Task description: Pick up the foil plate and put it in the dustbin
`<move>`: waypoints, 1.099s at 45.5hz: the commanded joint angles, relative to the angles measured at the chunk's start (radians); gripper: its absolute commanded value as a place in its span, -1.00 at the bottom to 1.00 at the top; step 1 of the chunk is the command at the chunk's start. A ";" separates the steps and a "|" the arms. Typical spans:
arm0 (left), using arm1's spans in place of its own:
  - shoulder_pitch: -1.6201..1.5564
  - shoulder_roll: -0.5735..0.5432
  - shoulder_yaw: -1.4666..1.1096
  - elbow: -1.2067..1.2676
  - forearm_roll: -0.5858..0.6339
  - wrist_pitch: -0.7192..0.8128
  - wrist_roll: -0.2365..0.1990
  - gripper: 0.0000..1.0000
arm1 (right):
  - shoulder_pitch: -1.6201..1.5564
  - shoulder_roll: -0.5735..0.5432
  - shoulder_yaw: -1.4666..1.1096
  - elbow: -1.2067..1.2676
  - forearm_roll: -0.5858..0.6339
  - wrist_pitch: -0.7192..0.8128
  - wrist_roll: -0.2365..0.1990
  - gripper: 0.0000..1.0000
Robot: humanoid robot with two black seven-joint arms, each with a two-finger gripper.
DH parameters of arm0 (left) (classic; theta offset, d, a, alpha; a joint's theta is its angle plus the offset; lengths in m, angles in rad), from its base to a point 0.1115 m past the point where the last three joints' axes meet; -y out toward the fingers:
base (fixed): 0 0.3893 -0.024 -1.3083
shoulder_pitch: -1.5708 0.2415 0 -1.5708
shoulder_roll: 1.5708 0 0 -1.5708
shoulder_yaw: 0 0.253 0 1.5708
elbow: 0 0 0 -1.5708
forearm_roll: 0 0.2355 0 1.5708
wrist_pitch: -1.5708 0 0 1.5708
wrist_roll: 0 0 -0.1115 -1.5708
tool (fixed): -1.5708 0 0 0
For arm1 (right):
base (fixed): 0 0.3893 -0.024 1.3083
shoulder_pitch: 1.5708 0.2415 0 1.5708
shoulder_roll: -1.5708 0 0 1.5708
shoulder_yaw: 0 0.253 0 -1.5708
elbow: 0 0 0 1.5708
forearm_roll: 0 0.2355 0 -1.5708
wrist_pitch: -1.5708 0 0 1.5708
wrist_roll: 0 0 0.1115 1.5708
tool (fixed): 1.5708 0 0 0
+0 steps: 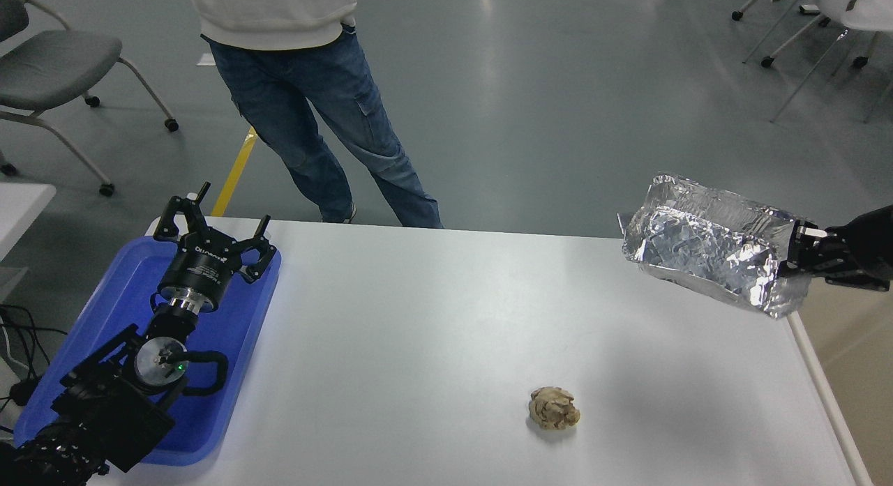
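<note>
The foil plate (704,245), a large crinkled silver tray, hangs tilted in the air over the table's far right corner. My right gripper (795,252) comes in from the right edge and is shut on the plate's right rim. The dustbin (851,360) shows as a beige inside with an off-white rim along the table's right side, below the plate's right end. My left gripper (209,228) is parked open over the blue tray at the lower left.
A small crumpled brown paper ball (554,408) lies on the white table (446,319) at front centre. The blue tray (230,360) sits at the left edge. A person in jeans (328,116) stands at the far side. Chairs stand on the floor beyond.
</note>
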 commanded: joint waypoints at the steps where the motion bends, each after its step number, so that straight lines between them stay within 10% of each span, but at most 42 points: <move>1: 0.000 0.000 0.000 0.000 0.000 0.001 0.000 1.00 | 0.186 -0.003 -0.086 0.009 -0.009 0.092 0.000 -1.00; 39: 0.000 0.000 0.000 0.000 0.000 0.001 0.000 1.00 | -0.142 -0.021 -0.072 -0.311 0.011 -0.085 -0.003 -1.00; 50: 0.000 0.000 -0.001 0.000 0.000 0.001 0.000 1.00 | -0.620 -0.020 -0.026 -0.675 0.273 -0.174 -0.014 -1.00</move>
